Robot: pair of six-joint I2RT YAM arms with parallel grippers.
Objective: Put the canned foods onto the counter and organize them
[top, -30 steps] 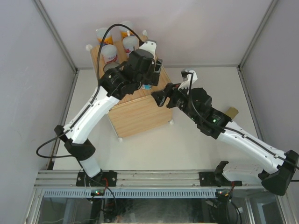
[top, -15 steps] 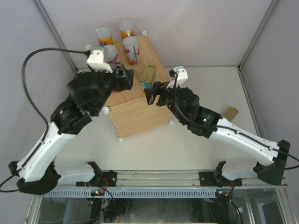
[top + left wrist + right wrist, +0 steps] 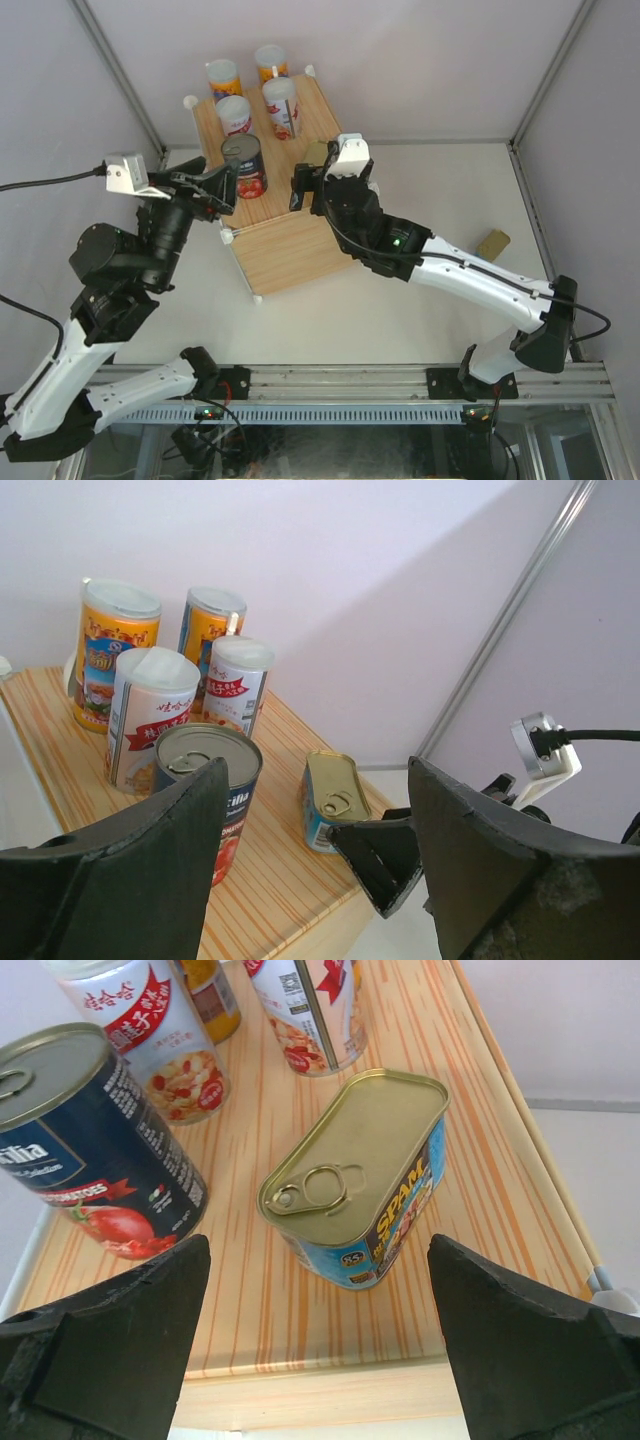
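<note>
Canned foods (image 3: 281, 105): six seen upright on counter (image 3: 300, 250); one more, small gold tin (image 3: 492, 243), lying well apart on table (image 3: 420, 330), far right.
Left gripper (image 3: 318, 780): held near counter's left edge, fingers spread, nothing grasped.
Tall cans (image 3: 150, 715): four grouped at far end; tomato can (image 3: 205, 790) set just before them.
Spam tin (image 3: 360, 1180): stood free near right edge, framed by right gripper (image 3: 318, 1250), fingers parted wide, tin untouched.
Step judged: Spam tin grasp, on approach.
Next: right gripper to be moved in over Spam tin and closed on it; gold tin then to be fetched.
</note>
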